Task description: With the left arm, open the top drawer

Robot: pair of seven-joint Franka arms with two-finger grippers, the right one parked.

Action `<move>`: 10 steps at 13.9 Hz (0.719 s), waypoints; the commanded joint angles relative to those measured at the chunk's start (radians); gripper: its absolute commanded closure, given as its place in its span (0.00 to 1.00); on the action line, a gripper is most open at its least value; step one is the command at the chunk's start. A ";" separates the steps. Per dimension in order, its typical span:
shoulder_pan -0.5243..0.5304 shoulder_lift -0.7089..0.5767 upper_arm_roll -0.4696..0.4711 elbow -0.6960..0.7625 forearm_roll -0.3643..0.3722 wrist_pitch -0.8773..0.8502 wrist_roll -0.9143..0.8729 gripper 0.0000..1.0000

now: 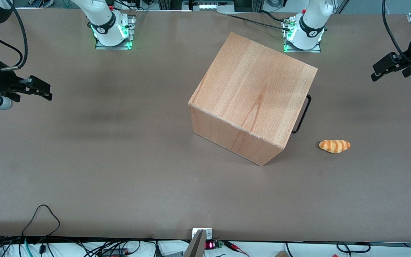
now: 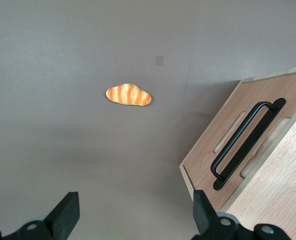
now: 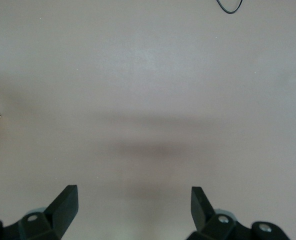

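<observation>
Top drawer [image 2: 223,145]: is being seen shut, its front panel lying flush in the cabinet [image 1: 252,96]; the panel is facing toward the working arm's end of the table [image 1: 120,178].
Handle [image 2: 245,144]: a long thin black bar is being carried on the drawer front, standing off the wood; from the front view only its edge [image 1: 302,114] is being shown, sticking out past the cabinet's side.
Recesses: two shallow slots are being seen in the panel, one on each side of the handle.
Cabinet: a plain beech cube is being seen standing near the middle of the table, turned at an angle to the table's edges.
Gripper [image 1: 387,67]: is being held above the table, well apart from the cabinet, toward the working arm's end; nothing is being touched by it.
Fingers [image 2: 68,212]: are being held wide apart, with only bare table between them in the wrist view.
Left arm [image 1: 309,21]: its white base is being seen farther from the front camera than the cabinet.
Bread roll [image 1: 334,146]: a small golden striped roll is being seen lying on the table near the cabinet, in front of the drawer, and nearer to the front camera than the handle.
</observation>
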 commanded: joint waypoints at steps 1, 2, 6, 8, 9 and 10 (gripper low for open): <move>-0.004 -0.003 0.000 0.029 0.023 -0.024 0.013 0.00; -0.004 0.000 0.000 0.037 0.023 -0.026 0.016 0.00; -0.006 0.015 0.000 0.040 0.020 -0.025 0.018 0.00; -0.006 0.016 0.000 0.035 0.018 -0.025 0.013 0.00; -0.004 0.017 0.000 0.032 0.018 -0.023 0.010 0.00; -0.004 0.017 0.000 0.031 0.017 -0.023 0.010 0.00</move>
